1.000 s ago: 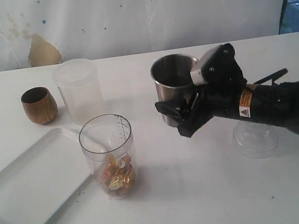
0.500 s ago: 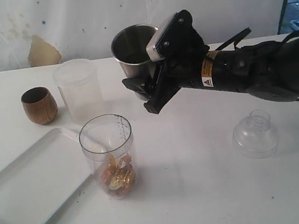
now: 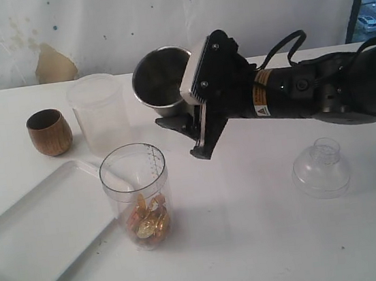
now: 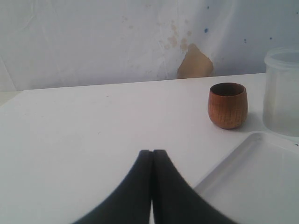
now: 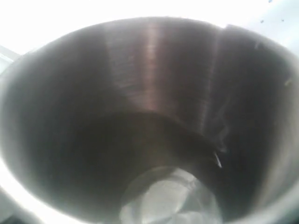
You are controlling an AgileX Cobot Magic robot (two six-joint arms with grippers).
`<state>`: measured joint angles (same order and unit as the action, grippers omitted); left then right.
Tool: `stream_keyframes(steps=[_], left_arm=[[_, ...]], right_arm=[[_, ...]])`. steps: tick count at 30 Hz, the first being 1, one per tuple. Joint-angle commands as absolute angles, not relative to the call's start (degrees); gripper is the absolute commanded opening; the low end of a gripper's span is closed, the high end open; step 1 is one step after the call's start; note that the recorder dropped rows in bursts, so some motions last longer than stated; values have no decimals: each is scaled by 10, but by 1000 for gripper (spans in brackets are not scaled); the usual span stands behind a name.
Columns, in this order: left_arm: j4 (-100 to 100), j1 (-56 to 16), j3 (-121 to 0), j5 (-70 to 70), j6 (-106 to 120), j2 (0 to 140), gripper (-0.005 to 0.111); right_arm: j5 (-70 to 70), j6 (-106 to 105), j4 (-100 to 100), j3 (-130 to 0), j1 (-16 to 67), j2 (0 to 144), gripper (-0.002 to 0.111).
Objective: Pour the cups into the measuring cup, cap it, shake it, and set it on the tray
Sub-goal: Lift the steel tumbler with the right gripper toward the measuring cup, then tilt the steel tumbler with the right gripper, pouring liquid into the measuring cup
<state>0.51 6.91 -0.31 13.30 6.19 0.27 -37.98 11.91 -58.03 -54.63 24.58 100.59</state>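
My right gripper (image 3: 186, 135) is shut on the steel tumbler (image 3: 159, 75), held in the air and tipped with its mouth facing left, up and to the right of the measuring cup (image 3: 136, 188). The measuring cup stands upright and uncapped, with gold-wrapped pieces (image 3: 146, 221) at its bottom. In the right wrist view the tumbler (image 5: 149, 93) fills the frame, and something pale and crinkled (image 5: 173, 200) lies at its bottom. The brown wooden cup (image 3: 49, 131) (image 4: 227, 105) stands at the far left. The white tray (image 3: 25, 270) (image 4: 252, 186) lies front left. My left gripper (image 4: 152, 151) is shut and holds nothing, low beside the tray.
A frosted plastic container (image 3: 99, 114) (image 4: 282, 91) stands behind the measuring cup, between the wooden cup and the tumbler. A clear domed lid (image 3: 320, 167) rests on the table under my right arm. A stained white wall runs along the back.
My right arm has lifted the steel tumbler up and leftward and tipped its mouth towards the measuring cup's side. Nothing else has moved.
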Motion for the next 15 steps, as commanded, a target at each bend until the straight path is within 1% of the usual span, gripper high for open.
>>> stream_keyframes(steps=[1,15], left_arm=[[7,65,0,129,63,0,0],[7,65,0,129,63,0,0]], right_arm=[[-421,89,-596,-553,247,996,0],[-428,13,-602,-554,247,996,0]])
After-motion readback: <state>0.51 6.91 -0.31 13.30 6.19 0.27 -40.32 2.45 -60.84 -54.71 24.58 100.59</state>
